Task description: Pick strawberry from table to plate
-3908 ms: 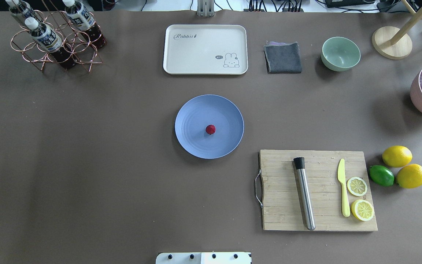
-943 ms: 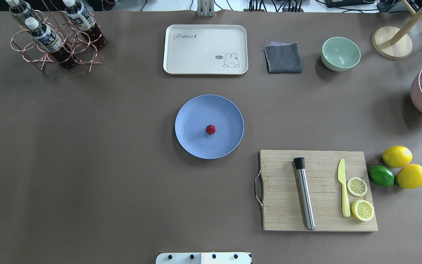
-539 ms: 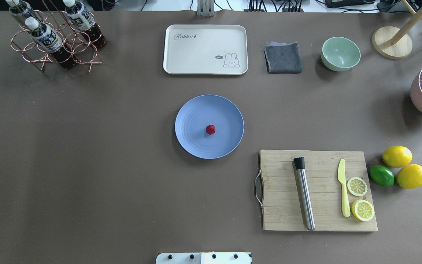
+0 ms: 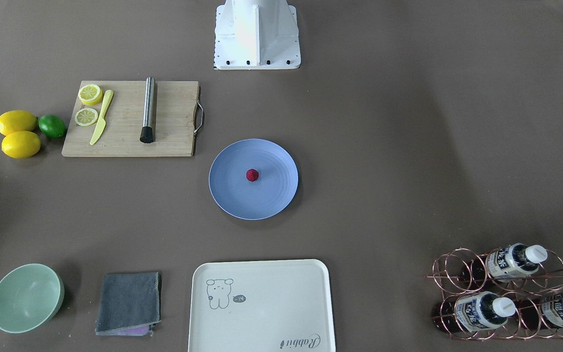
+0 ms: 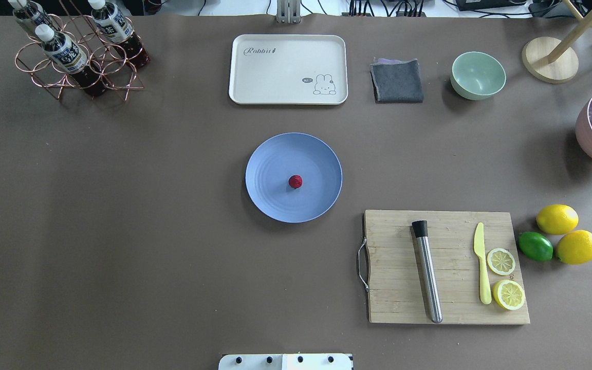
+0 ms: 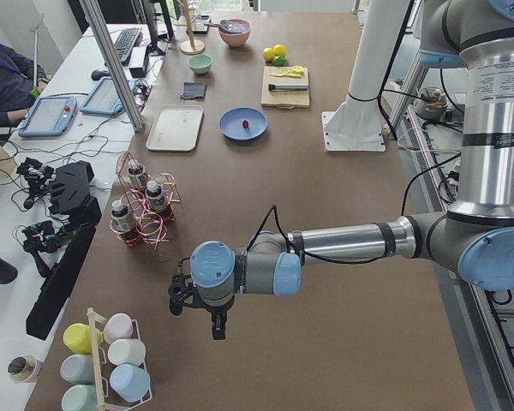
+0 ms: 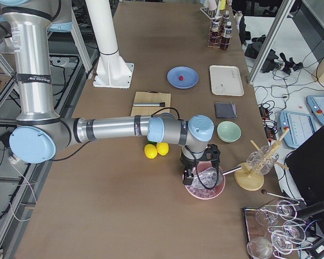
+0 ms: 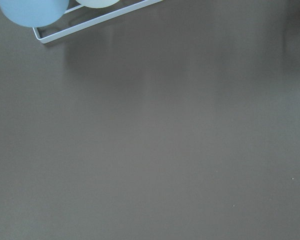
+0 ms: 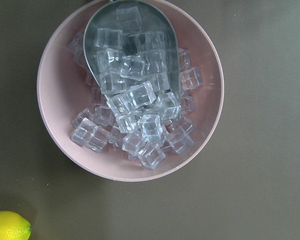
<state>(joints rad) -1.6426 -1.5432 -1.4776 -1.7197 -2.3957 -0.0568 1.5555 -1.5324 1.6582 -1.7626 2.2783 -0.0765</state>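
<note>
The small dark red strawberry (image 5: 295, 181) (image 4: 252, 175) lies near the middle of the round blue plate (image 5: 275, 159) (image 4: 242, 200), which rests on the grey-brown table (image 5: 121, 231). Neither gripper shows in the overhead or front views. In the exterior left view my left gripper (image 6: 214, 328) hangs over bare table far from the plate (image 6: 236, 116), near a rack of cups. My right gripper (image 7: 197, 174) hovers over a pink bowl of ice at the other end. Both grippers are open. Both wrist views show no fingers.
A cutting board (image 5: 450, 308) with a metal muddler, yellow knife and lemon slices lies right of the plate. Lemons and a lime (image 5: 535, 246) sit beside it. A cream tray (image 5: 288, 69), grey cloth, green bowl (image 5: 477, 74), bottle rack (image 5: 77, 56) and pink ice bowl (image 9: 55, 125) line the edges.
The strawberry and the plate have stayed where they were. A dark part at the overhead view's right edge, above the ice bowl, left the view after the earliest frame.
</note>
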